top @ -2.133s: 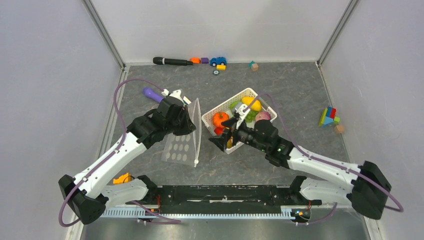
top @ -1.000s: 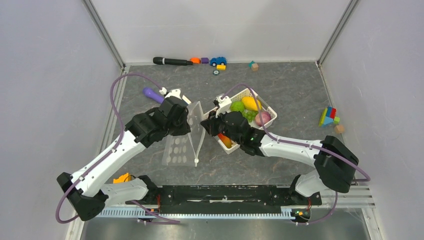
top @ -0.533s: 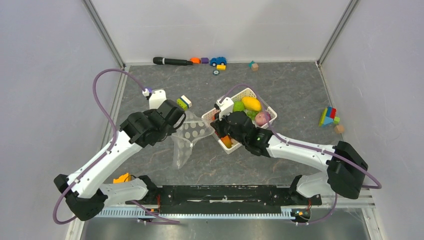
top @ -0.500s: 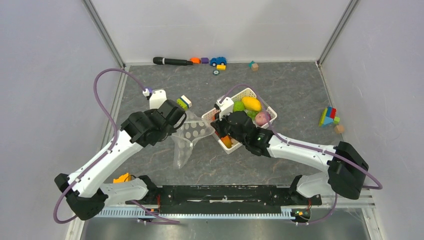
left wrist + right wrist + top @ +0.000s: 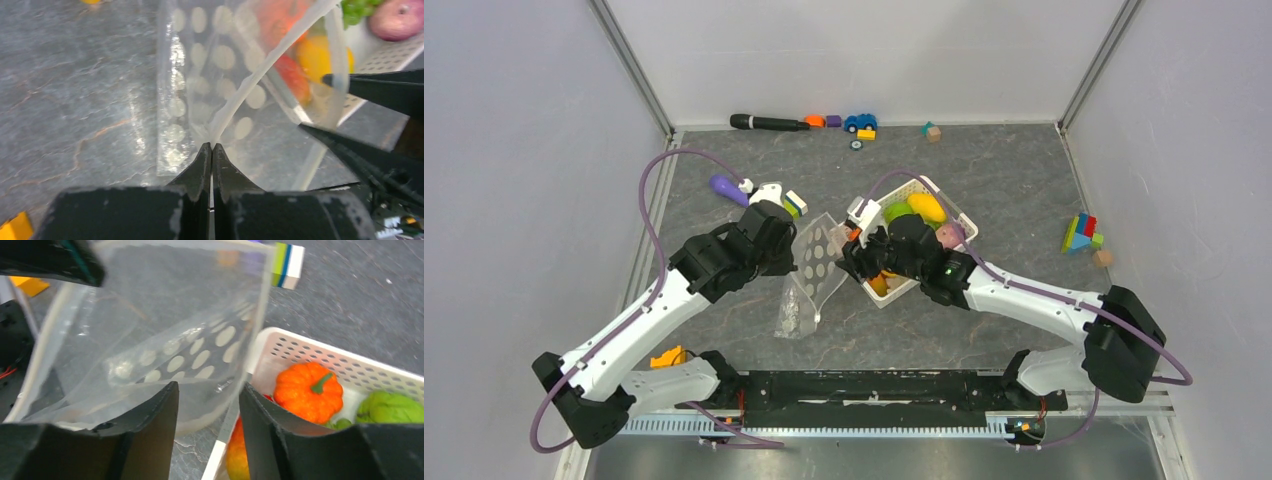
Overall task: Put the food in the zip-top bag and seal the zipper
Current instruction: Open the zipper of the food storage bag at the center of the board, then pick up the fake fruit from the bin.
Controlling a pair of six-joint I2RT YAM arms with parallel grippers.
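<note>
The left wrist view alone shows the left gripper [image 5: 211, 146] pinched shut on the thin white zipper strip [image 5: 265, 75] of the clear polka-dotted plastic bag [image 5: 817, 258]. The right wrist view shows the right gripper [image 5: 207, 390] spread apart, with the bag's lip passing between its fingers. The bag hangs just left of the white lattice basket [image 5: 951, 203], where the orange toy pumpkin [image 5: 307, 392] sits. Bare grey worktop [image 5: 1024, 170] lies beyond the basket.
</note>
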